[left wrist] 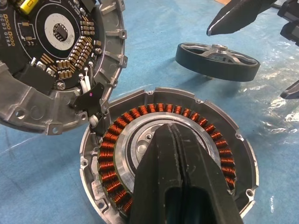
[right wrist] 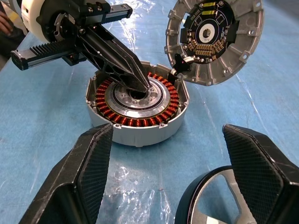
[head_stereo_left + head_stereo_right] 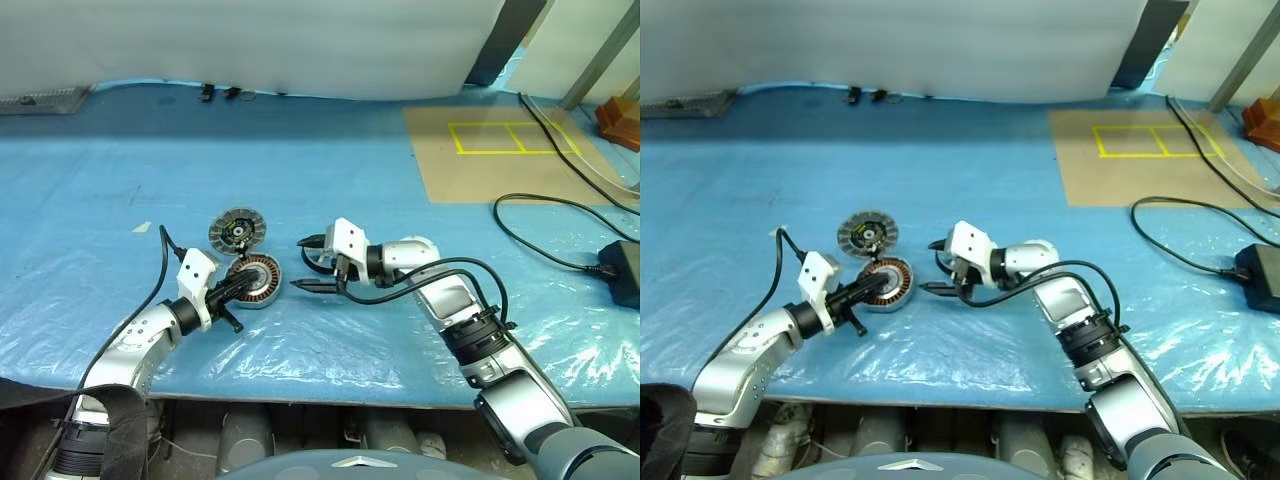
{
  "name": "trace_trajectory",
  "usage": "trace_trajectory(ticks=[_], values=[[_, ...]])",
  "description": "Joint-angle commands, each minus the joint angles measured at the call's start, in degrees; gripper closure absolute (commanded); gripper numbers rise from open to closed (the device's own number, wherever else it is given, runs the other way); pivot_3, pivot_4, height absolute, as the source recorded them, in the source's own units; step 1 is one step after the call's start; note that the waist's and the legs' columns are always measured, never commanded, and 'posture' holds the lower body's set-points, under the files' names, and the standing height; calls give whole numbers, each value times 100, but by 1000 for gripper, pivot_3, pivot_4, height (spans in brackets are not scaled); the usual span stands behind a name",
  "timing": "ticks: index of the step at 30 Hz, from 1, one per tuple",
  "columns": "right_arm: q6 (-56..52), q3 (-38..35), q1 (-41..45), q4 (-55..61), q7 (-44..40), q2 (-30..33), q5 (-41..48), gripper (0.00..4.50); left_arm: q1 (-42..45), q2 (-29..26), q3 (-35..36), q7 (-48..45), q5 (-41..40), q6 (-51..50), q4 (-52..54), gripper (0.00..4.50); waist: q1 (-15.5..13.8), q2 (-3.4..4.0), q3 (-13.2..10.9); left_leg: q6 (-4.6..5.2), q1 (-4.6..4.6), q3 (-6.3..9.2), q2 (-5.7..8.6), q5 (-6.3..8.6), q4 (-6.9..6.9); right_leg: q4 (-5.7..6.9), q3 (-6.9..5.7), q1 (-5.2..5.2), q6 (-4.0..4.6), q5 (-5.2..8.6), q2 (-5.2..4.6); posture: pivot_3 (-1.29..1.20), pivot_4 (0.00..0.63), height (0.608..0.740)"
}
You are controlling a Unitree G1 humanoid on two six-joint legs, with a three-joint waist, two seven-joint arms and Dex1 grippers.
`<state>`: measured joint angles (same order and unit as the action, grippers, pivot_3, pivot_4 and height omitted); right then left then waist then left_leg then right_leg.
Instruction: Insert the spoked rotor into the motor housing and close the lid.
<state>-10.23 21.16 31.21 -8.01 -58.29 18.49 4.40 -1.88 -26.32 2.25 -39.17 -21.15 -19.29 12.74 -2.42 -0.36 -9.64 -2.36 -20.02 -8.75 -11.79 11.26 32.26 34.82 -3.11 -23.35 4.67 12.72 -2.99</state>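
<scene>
The motor housing (image 2: 140, 100), a round grey shell with a copper winding ring, lies open on the blue sheet. My left gripper (image 1: 172, 129) is shut, its tips resting in the housing's silver centre. The lid (image 2: 215, 39) lies beside the housing with its edge touching it, showing a dark circuit-board face inside a grey rim. The spoked rotor (image 1: 217, 60), silver with a dark rim, lies on the sheet just right of the housing. My right gripper (image 3: 300, 264) is open, one finger partly over the rotor; I cannot see contact.
A brown board with yellow tape (image 3: 500, 150) lies at the far right. A black cable (image 3: 545, 215) runs to a black power brick (image 3: 622, 272) at the right edge. Small dark parts (image 3: 220, 92) sit at the table's far side. The table's front edge (image 3: 330, 385) is close below both arms.
</scene>
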Motion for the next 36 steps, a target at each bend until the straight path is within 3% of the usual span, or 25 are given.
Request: trace_trajectory(ticks=[1,12,27,29,36], values=[[121,-40,84,138,28,-17,2,621,-49,-16,-5,3,89,147,2,4492,0,0,0,0,0,0,0,0,0,0,0,0,0,0,0,0,150,740],[-151,-147,69,208,-6,-12,134,621,81,373,-2,482,29,-281,-173,4492,-2,1,0,0,2,-1,0,0,1,1,0,4,0,0,-1,0,150,740],[-108,-120,138,130,-9,17,69,621,179,266,-5,702,-30,-1098,-202,4492,-8,15,7,0,4,0,1,0,0,0,0,14,-3,2,-1,0,150,740],[-105,-119,128,134,-10,22,67,621,195,262,-20,679,-67,-1180,-180,4492,-9,15,7,0,4,0,1,0,0,0,0,19,-33,19,-1,0,150,740],[-94,-104,127,137,3,22,42,621,195,-89,-401,440,10,-1584,-87,4492,-10,19,9,0,6,2,1,0,-1,-1,0,23,-36,21,-1,0,150,740]])
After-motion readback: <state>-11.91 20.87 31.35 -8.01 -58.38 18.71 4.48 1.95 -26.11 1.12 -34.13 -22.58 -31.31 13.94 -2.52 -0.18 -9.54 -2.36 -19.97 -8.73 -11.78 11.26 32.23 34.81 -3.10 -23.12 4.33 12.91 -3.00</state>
